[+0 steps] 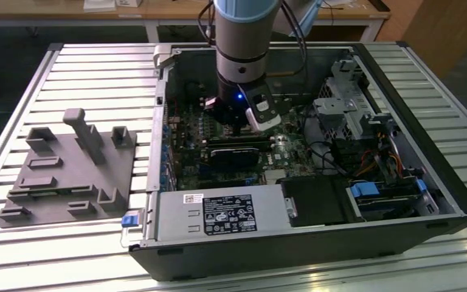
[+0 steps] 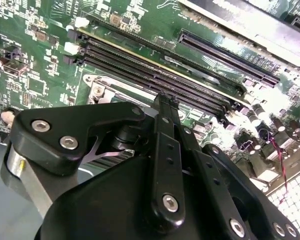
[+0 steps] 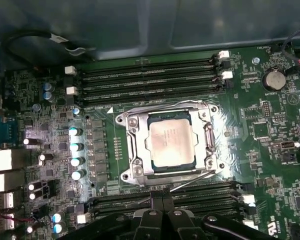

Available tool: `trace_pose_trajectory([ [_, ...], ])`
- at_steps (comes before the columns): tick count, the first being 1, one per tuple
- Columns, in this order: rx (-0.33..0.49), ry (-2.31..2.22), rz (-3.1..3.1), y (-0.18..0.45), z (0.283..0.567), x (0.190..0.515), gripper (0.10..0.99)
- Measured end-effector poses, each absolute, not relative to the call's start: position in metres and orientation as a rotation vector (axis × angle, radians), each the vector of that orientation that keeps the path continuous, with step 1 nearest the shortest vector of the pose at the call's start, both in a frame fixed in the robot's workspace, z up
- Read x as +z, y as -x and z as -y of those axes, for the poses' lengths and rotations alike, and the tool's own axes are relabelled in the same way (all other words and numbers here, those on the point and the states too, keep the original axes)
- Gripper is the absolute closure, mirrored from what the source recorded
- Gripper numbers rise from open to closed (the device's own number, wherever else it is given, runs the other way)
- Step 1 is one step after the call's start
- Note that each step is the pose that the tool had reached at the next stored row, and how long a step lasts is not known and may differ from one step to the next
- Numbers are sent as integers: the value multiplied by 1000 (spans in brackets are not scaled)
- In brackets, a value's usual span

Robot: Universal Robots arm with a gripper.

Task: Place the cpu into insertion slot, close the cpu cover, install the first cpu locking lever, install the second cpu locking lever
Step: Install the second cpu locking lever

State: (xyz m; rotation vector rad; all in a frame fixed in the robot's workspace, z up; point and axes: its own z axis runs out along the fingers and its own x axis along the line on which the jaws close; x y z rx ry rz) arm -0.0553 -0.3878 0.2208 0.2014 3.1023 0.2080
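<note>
While the cpu (image 3: pixel 170 145) sat in its socket w/ cover (image 3: pixel 135 145) down, gripper (image 3: pixel 162 202) hovered just beside, fingers together, empty.

The hand (image 1: pixel 235 126) hangs inside the open computer case (image 1: pixel 428 201), over the motherboard (image 3: pixel 260 150). In the first wrist view the cpu (image 3: pixel 170 146) lies in its socket just ahead of the hand (image 3: pixel 162 212), with the cpu cover (image 3: pixel 135 150) framing it. Memory slots (image 3: pixel 150 77) run beyond the socket. On the counter (image 1: pixel 95 61), a fixture block (image 1: pixel 63 176) sits well apart from the hand, toward the exterior view's left.
</note>
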Motion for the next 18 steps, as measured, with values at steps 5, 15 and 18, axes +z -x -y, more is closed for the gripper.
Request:
trace_pose_trajectory([
  [5,254,-194,-3102,61,391,217,980],
  [15,336,-172,-3100,66,396,209,980],
  [18,352,-167,-3099,67,396,206,980],
])
